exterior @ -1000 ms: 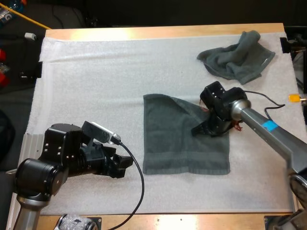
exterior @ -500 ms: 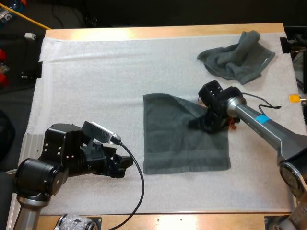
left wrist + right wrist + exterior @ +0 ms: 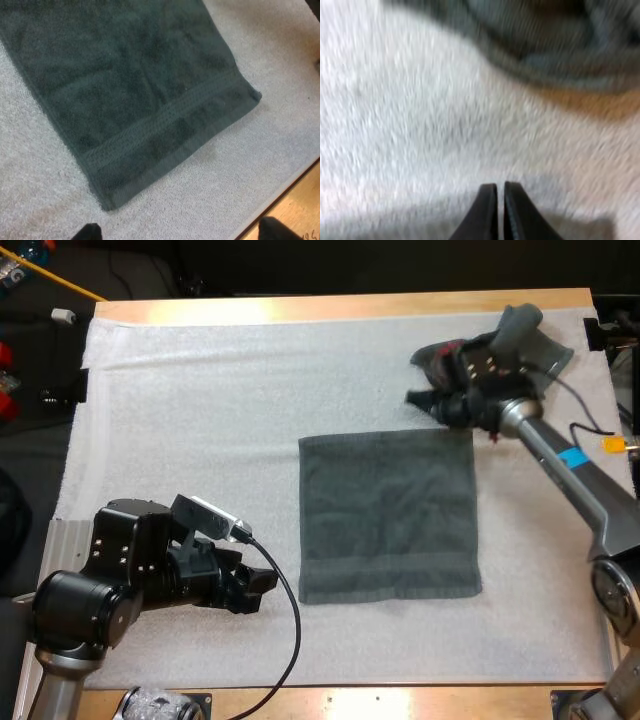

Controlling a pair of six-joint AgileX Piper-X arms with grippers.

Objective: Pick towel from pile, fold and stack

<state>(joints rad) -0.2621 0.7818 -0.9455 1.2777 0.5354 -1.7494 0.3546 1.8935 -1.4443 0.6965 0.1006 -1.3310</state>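
- On the mat (image 3: 200, 410) that covered the wooden surface (image 3: 340, 308), the high view showed a flat towel (image 3: 390, 515) spread square near the middle, with a woven band along its near edge.
- A crumpled towel (image 3: 535, 355) lay at the mat's far right corner, beyond the flat towel's far right corner.
- The right end effector (image 3: 418, 398) hung at the crumpled towel's left side, just past the flat towel's far edge, with its fingers pointing left.
- The left end effector (image 3: 258, 585) hung high over the near left of the mat, just beside the flat towel's near left corner and aimed toward it.
- In the left wrist view, the flat towel (image 3: 130, 80) lay smooth on the mat (image 3: 240, 165), its banded edge and one corner nearest the camera.
- The left end effector (image 3: 181, 231) was released: its fingertips (image 3: 89, 232) stood wide apart and clear of the towel, and the bare wood of the surface (image 3: 302, 200) showed beside one of them.
- In the right wrist view, the right end effector (image 3: 496, 210) was clenched on nothing, its fingers (image 3: 487, 215) touching over bare mat (image 3: 410, 115).
- The crumpled towel (image 3: 545, 40) lay ahead of those fingers, apart from their tips.
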